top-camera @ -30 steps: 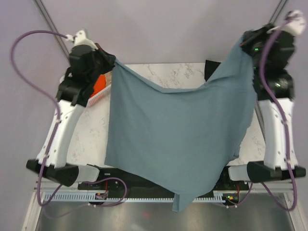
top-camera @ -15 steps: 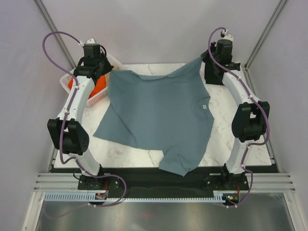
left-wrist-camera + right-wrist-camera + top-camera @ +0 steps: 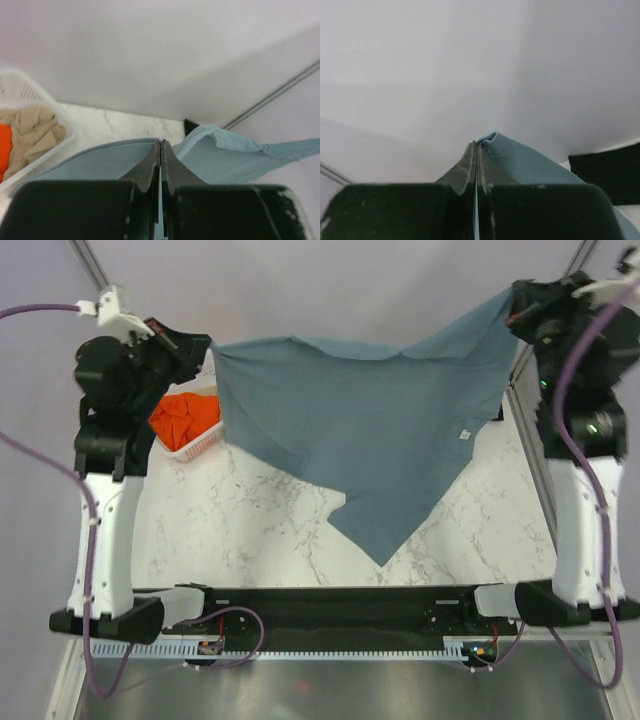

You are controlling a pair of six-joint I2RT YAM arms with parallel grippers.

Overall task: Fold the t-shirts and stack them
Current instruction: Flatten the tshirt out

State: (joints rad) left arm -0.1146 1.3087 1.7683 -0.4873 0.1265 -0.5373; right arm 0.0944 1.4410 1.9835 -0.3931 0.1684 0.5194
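Note:
The slate blue-grey t-shirt [image 3: 370,430] hangs stretched in the air between my two raised grippers, its small white neck label [image 3: 464,435] showing at the right. Its lowest point dangles over the marble table [image 3: 250,530]. My left gripper [image 3: 207,348] is shut on the shirt's left corner; the cloth [image 3: 100,162] shows on both sides of the closed fingers [image 3: 150,167]. My right gripper [image 3: 512,302] is shut on the right corner; the cloth [image 3: 530,165] bunches beside its fingers [image 3: 470,167]. An orange shirt [image 3: 183,418] and a beige shirt [image 3: 32,132] lie in the basket. A black cloth [image 3: 605,172] lies at the table's back.
The white lattice basket [image 3: 205,443] stands at the table's back left, below my left gripper. Grey enclosure walls and metal corner posts [image 3: 88,265] stand close behind both arms. Both arm bases sit on the black rail [image 3: 330,605] at the near edge.
Both arms have lifted the blue-grey shirt off the table again and pulled it wide. Half a second ago it lay spread on the marble; now only its lower tip hangs near it.

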